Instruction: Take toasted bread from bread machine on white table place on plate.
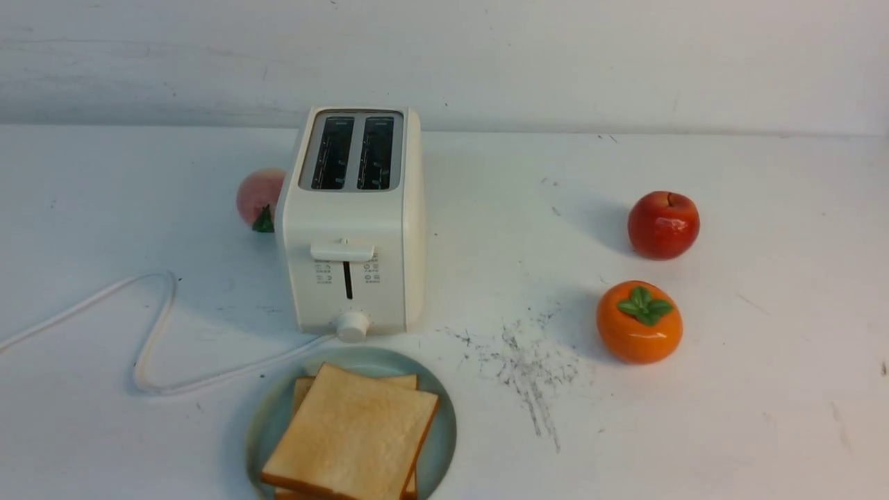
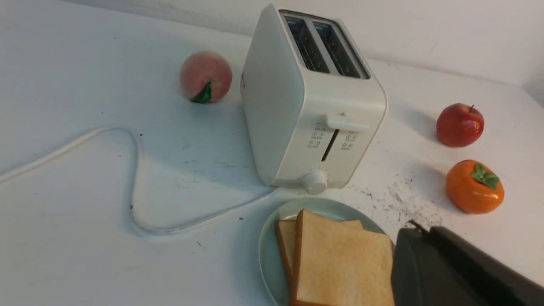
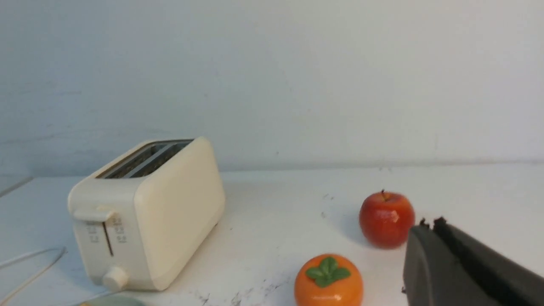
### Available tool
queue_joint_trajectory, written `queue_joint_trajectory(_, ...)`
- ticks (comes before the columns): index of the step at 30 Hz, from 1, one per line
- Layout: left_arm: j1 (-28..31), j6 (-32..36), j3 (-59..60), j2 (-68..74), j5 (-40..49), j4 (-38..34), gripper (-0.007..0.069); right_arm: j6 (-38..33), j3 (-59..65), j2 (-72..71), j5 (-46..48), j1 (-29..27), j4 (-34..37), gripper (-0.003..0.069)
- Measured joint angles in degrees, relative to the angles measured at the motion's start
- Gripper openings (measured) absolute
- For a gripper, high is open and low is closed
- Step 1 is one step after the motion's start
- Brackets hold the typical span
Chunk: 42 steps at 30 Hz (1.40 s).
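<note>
Looks like the final step's done: both toast slices (image 1: pixel 354 434) sit stacked on the plate (image 1: pixel 442 423) near the table's (image 1: pixel 729 444) front edge, left gripper (image 2: pixel 418 231) and right gripper (image 3: pixel 429 227) closed on nothing, so next just hold clear.

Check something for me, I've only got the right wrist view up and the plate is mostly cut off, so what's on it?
Observer: Two slices of toasted bread, stacked, on the plate.
Operator: I see the toaster's slots at a shallow angle. Is any bread showing in them?
Observer: None shows in either slot of the toaster from the front view.
Operator: And the left gripper, which I can't see, is it open or shut?
Observer: The left gripper is shut, with no bread between its fingertips.
</note>
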Motion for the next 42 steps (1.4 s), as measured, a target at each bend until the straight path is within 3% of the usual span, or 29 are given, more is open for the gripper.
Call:
queue_joint_trajectory(7,0.0,0.0,2.72,0.0,-1.52,-0.58,0.0,0.63,0.33,-0.16,-0.59,0.0,-4.82,0.0001)
queue_joint_trajectory(27,0.0,0.29,3.08,0.0,-0.89,-3.23,0.0004,0.82,0.33,-0.16,-0.65,0.0,-5.35,0.0015)
queue_joint_trajectory(33,0.93,1.33,9.72,-1.52,-11.17,-0.47,0.0011,0.82,0.33,-0.16,-0.65,0.0,-5.35,0.0022)
queue_joint_trajectory(37,6.26,1.27,21.5,-7.66,-24.31,0.38,0.0015,0.82,0.33,-0.16,-0.65,0.0,-5.35,0.0027)
queue_joint_trajectory(42,10.96,0.97,32.15,-14.08,-30.95,0.46,0.0017,0.82,0.33,-0.16,-0.65,0.0,-5.35,0.0033)
